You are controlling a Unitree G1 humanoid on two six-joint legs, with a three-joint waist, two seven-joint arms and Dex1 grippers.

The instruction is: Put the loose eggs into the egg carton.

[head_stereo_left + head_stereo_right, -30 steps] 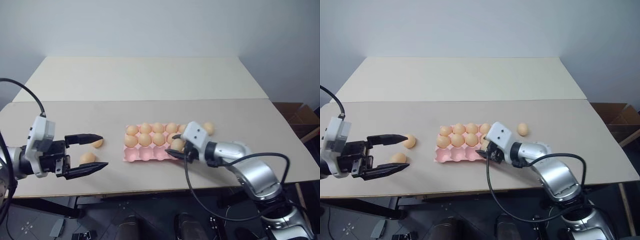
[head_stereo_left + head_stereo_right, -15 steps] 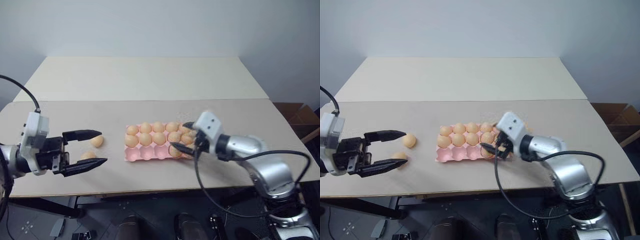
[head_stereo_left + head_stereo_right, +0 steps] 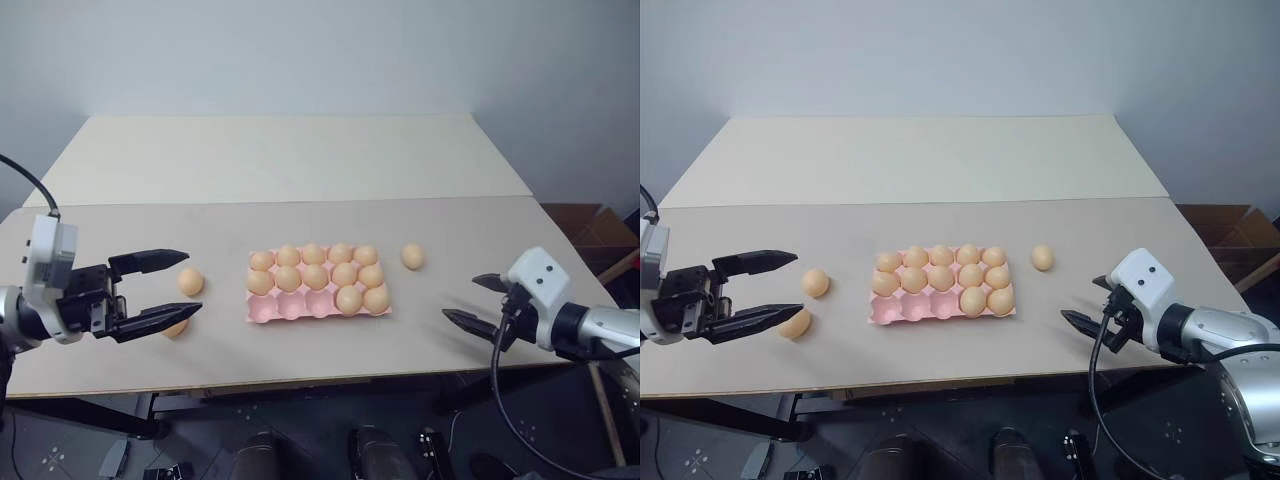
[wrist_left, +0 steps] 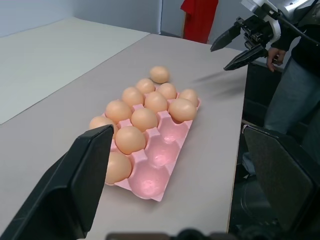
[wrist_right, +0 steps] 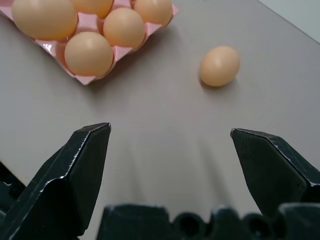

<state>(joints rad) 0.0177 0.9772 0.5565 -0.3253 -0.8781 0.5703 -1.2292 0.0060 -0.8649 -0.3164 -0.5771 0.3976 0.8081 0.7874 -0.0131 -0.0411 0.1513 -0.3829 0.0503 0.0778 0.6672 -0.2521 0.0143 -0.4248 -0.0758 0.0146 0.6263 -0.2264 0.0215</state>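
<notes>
Egg carton (image 3: 318,300) is lying long axis left-right on the bench (image 3: 300,220). Left end effector (image 3: 165,290), gaping empty, is partly hiding one loose egg (image 3: 176,327); right end effector (image 3: 470,302) is gaping empty.

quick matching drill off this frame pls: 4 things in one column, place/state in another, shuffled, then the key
Things
1. egg carton
2. right gripper
3. lone egg right of the carton
4. left gripper

Places or states
A. lying loose on the table, apart from the carton
B. open, with two loose eggs just past its fingers
C. three front cups empty, the rest holding eggs
D. open and empty, over the table near its right front edge

Pairs: 1-C, 2-D, 3-A, 4-B
</notes>
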